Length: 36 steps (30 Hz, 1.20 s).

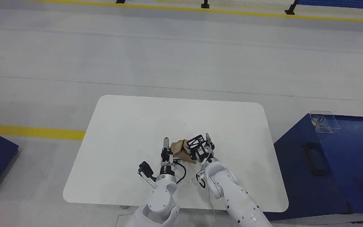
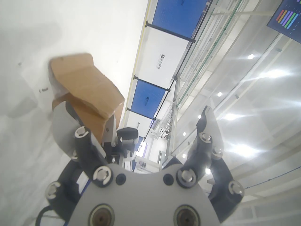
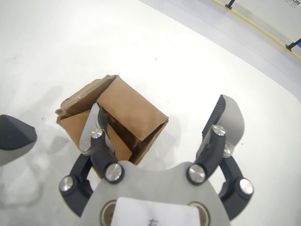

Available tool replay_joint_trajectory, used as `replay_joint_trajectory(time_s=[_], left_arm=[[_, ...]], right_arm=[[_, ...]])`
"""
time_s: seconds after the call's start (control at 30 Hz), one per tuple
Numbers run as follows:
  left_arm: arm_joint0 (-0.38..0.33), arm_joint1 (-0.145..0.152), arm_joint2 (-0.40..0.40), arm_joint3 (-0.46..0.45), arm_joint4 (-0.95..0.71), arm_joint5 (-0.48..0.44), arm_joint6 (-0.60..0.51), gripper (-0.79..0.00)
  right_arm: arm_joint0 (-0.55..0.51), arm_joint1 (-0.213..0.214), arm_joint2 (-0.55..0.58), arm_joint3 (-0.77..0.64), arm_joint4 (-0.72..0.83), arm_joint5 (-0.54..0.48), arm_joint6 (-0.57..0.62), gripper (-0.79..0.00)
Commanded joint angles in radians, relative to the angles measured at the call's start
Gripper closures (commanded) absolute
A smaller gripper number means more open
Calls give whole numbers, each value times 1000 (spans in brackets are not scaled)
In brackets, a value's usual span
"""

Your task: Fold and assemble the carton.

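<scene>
White and smooth, the table [image 1: 125, 125] stands on a grey shop floor and bears one small brown carton [image 3: 131, 109] near its front middle, standing upright between both arms. The right tool [image 3: 160, 102] is spread wide, one finger poked into the carton's open mouth and the other well clear on the outside, so it grips nothing. The left tool [image 2: 134, 109] is also spread and empty, with one finger just beside the carton's far wall; I cannot tell whether it touches. The carton's upper edge [image 3: 80, 97] looks crumpled. The risks, as I judge them: the inside finger could catch the thin wall and tear or crush it if it sweeps sideways. The light carton could skate across the slick table if the left tool does not brace it. A half-folded flap could spring open, and two tools working so close could knock together.
</scene>
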Motion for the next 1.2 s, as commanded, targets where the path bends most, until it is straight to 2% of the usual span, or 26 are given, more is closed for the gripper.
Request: replay_joint_trajectory(time_s=[0.0, 0.27, 0.4, 0.53, 0.57, 0.67, 0.87, 1.17], left_arm=[[19, 9, -14, -51, 23, 77, -57, -785], [21, 11, -15, -57, 33, 96, -63, -785], [24, -5, -49, -43, -100, 14, -10, -785], [-10, -30, -47, 53, -180, -124, 64, -785], [-19, -37, -39, 80, -222, -131, 53, -785], [-46, -53, -23, 155, -225, -232, 66, -785], [-98, -82, 12, 273, -225, -286, 82, -785], [-169, -113, 20, 404, -177, -338, 121, -785]], right_arm=[[-11, 4, 15, -30, -7, -9, 18, -785], [-55, 21, 100, -153, -7, -19, 47, -785], [-43, 16, 103, -135, 6, 10, 15, -785], [-22, 5, 72, -83, -11, 47, -10, -785], [-17, 2, 65, -71, -12, 54, -13, -785], [-2, -5, 49, -42, -33, 79, -19, -785], [24, -15, 33, 1, -53, 106, -14, -785], [44, -27, 15, 44, -78, 114, 6, -785]])
